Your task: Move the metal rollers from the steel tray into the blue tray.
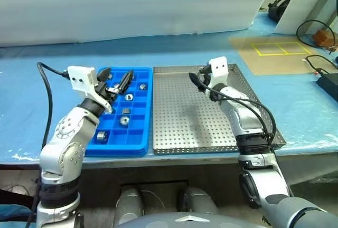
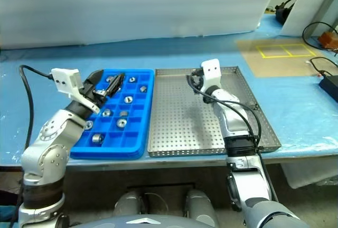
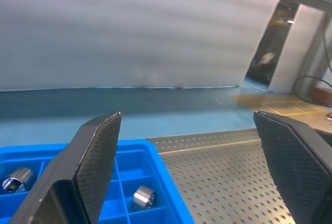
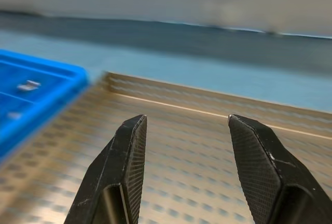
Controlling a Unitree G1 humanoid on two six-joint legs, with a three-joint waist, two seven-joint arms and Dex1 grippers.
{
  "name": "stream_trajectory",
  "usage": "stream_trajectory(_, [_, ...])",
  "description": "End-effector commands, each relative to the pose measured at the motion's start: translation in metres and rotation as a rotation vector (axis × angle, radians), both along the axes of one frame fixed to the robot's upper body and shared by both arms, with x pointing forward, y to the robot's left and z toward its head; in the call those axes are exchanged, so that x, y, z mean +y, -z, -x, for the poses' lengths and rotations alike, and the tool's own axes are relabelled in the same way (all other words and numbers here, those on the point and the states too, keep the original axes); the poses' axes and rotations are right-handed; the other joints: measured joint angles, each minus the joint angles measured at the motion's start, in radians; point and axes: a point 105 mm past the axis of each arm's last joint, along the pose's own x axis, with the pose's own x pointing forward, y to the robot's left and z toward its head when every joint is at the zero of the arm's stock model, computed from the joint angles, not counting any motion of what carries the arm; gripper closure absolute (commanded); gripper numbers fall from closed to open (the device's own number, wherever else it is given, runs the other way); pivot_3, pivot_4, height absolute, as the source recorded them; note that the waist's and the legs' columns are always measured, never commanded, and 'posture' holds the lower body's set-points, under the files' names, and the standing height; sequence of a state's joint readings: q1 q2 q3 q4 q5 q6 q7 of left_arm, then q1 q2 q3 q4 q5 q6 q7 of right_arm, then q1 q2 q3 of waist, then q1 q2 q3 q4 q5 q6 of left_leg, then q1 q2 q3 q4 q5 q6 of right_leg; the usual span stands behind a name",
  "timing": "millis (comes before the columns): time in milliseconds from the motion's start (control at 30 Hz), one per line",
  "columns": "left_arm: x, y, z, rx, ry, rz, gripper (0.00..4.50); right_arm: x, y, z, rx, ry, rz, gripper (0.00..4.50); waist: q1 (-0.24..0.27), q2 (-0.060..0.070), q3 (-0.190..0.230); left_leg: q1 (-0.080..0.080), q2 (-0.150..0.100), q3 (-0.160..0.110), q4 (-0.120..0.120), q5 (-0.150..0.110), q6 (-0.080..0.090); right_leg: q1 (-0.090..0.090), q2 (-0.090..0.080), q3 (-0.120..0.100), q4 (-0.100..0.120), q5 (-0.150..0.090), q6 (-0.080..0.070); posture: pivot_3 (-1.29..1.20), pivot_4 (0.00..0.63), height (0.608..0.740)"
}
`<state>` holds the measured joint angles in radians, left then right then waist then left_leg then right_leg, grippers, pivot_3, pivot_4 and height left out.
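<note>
I see my left gripper (image 1: 117, 82) wide open above the blue tray (image 1: 141, 138) of metal rollers (image 1: 125, 120), right gripper (image 4: 187, 156) parted, empty, over the steel tray (image 1: 190, 133).

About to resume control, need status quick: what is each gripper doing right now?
Left gripper: jaws open wide, holding nothing, above the blue tray.
Right gripper: jaws open, holding nothing, above the steel tray.

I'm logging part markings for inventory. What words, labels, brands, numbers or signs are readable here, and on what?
None: no readable text in these views.
The blue tray, steel tray and metal rollers show no legible marking.
The yellow lines on the brown mat at the table's far right form plain boxes, not letters.
</note>
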<state>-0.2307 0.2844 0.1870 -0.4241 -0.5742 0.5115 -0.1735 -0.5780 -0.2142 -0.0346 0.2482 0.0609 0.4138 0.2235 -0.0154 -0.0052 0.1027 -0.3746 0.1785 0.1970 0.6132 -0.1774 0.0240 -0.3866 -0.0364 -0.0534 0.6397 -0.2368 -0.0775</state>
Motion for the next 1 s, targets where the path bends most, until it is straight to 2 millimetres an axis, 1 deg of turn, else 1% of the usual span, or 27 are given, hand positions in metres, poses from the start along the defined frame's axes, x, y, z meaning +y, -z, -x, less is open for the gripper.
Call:
stream_trajectory(33, [-0.011,-0.009,-0.005,-0.049,0.007,-0.009,0.19,-0.024,0.005,-0.010,0.002,0.148,-0.004,1.92,-0.006,0.000,0.000,-0.001,-0.001,0.000,0.001,-0.001,0.002,0.000,0.000,0.000,-0.001,0.001,0.002,-0.33,0.000,0.740])
stream_trajectory(67, [-0.015,-0.009,-0.007,-0.051,0.012,-0.007,0.19,-0.032,0.005,-0.015,0.013,0.194,-0.014,1.92,-0.007,0.000,0.000,-0.002,-0.001,0.000,0.002,-0.002,0.003,0.000,-0.001,0.000,-0.002,0.002,0.003,-0.33,0.000,0.740])
stream_trajectory(133, [-0.018,-0.010,-0.011,-0.050,0.013,-0.006,0.19,-0.036,0.002,-0.024,0.012,0.216,-0.023,1.92,-0.018,0.000,0.000,-0.005,-0.003,0.000,0.004,-0.002,0.004,-0.002,-0.003,0.000,-0.002,0.003,0.005,-0.33,0.000,0.740])
stream_trajectory(233, [-0.015,-0.004,-0.016,-0.026,-0.005,-0.029,0.19,-0.027,-0.009,-0.031,-0.017,0.188,-0.067,1.92,-0.030,0.001,-0.001,-0.010,-0.004,0.000,0.005,-0.003,0.005,-0.004,-0.004,0.000,-0.002,0.004,0.006,-0.33,0.000,0.740])
stream_trajectory(267, [-0.012,-0.003,-0.017,-0.018,-0.014,-0.026,0.19,-0.017,-0.015,-0.031,-0.035,0.142,-0.096,1.92,-0.031,0.001,-0.001,-0.010,-0.004,0.000,0.005,-0.005,0.008,-0.004,-0.004,0.000,-0.002,0.004,0.006,-0.33,0.000,0.740])
stream_trajectory(333, [-0.007,-0.001,-0.017,-0.013,-0.021,-0.017,0.19,0.008,-0.025,-0.025,-0.059,0.028,-0.155,1.92,-0.030,0.001,-0.002,-0.009,-0.003,0.000,0.005,-0.006,0.010,-0.004,-0.003,0.000,-0.002,0.004,0.005,-0.33,0.000,0.740])
stream_trajectory(367, [-0.005,-0.001,-0.016,-0.012,-0.022,-0.015,0.19,0.016,-0.028,-0.022,-0.063,-0.008,-0.176,1.92,-0.031,0.001,-0.002,-0.010,-0.002,0.000,0.005,-0.006,0.011,-0.005,-0.002,0.000,-0.002,0.003,0.005,-0.33,0.000,0.740])
stream_trajectory(433, [-0.005,0.003,-0.012,-0.006,-0.012,-0.013,0.19,0.042,-0.040,-0.010,-0.086,-0.128,-0.229,1.92,-0.029,0.002,-0.002,-0.013,-0.001,0.000,0.004,-0.006,0.011,-0.007,-0.002,0.000,-0.002,0.003,0.004,-0.33,0.000,0.740])
stream_trajectory(500, [-0.005,0.004,-0.008,-0.003,-0.001,-0.003,0.19,0.056,-0.048,0.000,-0.105,-0.201,-0.253,1.92,-0.025,0.002,-0.002,-0.014,-0.002,0.000,0.004,-0.007,0.012,-0.008,-0.002,0.000,-0.003,0.006,-0.001,-0.32,0.000,0.740])
stream_trajectory(533, [-0.005,0.004,-0.006,-0.004,0.004,0.003,0.19,0.058,-0.050,0.003,-0.119,-0.214,-0.234,1.92,-0.023,0.002,-0.002,-0.014,-0.002,0.000,0.004,-0.008,0.013,-0.008,-0.002,0.000,-0.004,0.006,-0.002,-0.32,0.000,0.740])
stream_trajectory(633, [-0.004,0.003,-0.005,-0.007,0.001,0.009,0.19,0.053,-0.046,0.005,-0.127,-0.208,-0.180,1.92,-0.009,0.002,-0.002,-0.015,-0.003,0.000,0.005,-0.008,0.013,-0.006,-0.004,0.000,-0.005,0.006,0.000,-0.32,0.000,0.740])
stream_trajectory(700, [-0.001,0.003,-0.005,-0.013,-0.015,0.008,0.19,0.040,-0.040,-0.001,-0.113,-0.138,-0.165,1.92,-0.001,0.001,-0.003,-0.009,-0.004,0.000,0.005,-0.008,0.013,0.000,-0.004,0.000,-0.008,0.004,0.006,-0.31,0.000,0.740])
stream_trajectory(767, [0.001,0.001,-0.005,-0.021,-0.027,0.017,0.19,0.028,-0.039,-0.007,-0.114,-0.063,-0.152,1.92,0.000,0.001,-0.003,-0.007,-0.004,0.000,0.005,-0.008,0.013,0.002,-0.004,0.000,-0.009,0.004,0.006,-0.31,0.000,0.740])
stream_trajectory(833, [0.003,-0.002,-0.005,-0.030,-0.040,0.021,0.19,0.023,-0.038,-0.011,-0.119,-0.025,-0.130,1.92,-0.002,0.001,-0.003,-0.006,-0.004,0.000,0.005,-0.008,0.013,0.003,-0.004,0.000,-0.011,0.005,0.008,-0.31,0.000,0.740])
stream_trajectory(1000, [0.003,-0.004,-0.005,-0.039,-0.048,0.015,0.19,0.027,-0.035,-0.013,-0.108,-0.027,-0.141,1.92,-0.005,0.001,-0.004,-0.007,-0.004,0.000,0.004,-0.008,0.013,0.003,-0.004,0.000,-0.013,0.006,0.009,-0.31,0.000,0.740])
